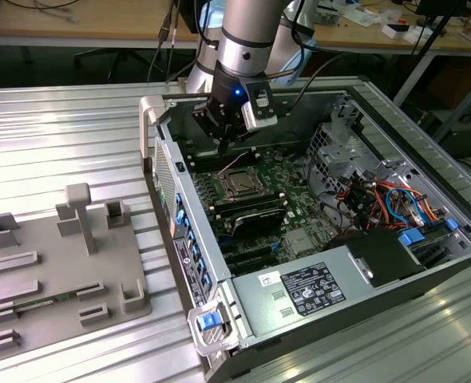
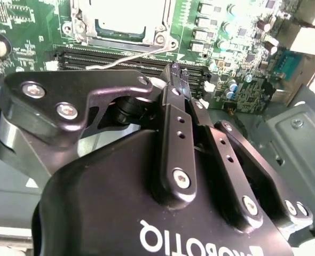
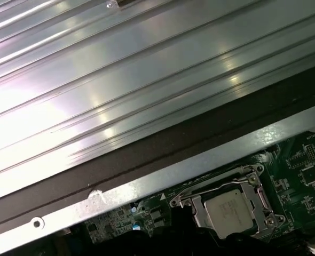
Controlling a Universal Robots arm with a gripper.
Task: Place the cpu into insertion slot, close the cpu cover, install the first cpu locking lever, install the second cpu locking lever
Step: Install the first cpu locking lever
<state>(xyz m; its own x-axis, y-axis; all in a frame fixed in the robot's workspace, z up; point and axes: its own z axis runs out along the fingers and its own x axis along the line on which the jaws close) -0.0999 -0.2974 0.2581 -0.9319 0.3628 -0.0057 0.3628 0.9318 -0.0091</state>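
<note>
The cpu (image 1: 240, 184) lies flat in its socket on the green motherboard inside the open computer case. The cpu cover (image 1: 239, 173) sits down around it as a thin metal frame. In the first wrist view the cpu (image 3: 230, 210) shows its grey top inside the cover (image 3: 265, 205). In the second wrist view a thin wire lever (image 2: 130, 57) runs along the socket's edge by the cpu (image 2: 123, 18). My gripper (image 1: 222, 147) hangs just above the board, beside the socket on its far side. Its black fingers (image 2: 174, 101) are shut together with nothing between them.
A power supply (image 1: 311, 291) with a white label fills the case's near corner. Coloured cables (image 1: 379, 199) crowd the exterior view's right. Memory slots (image 1: 251, 215) lie beside the socket. A grey parts fixture (image 1: 52, 271) rests on the ribbed metal table at the exterior view's left.
</note>
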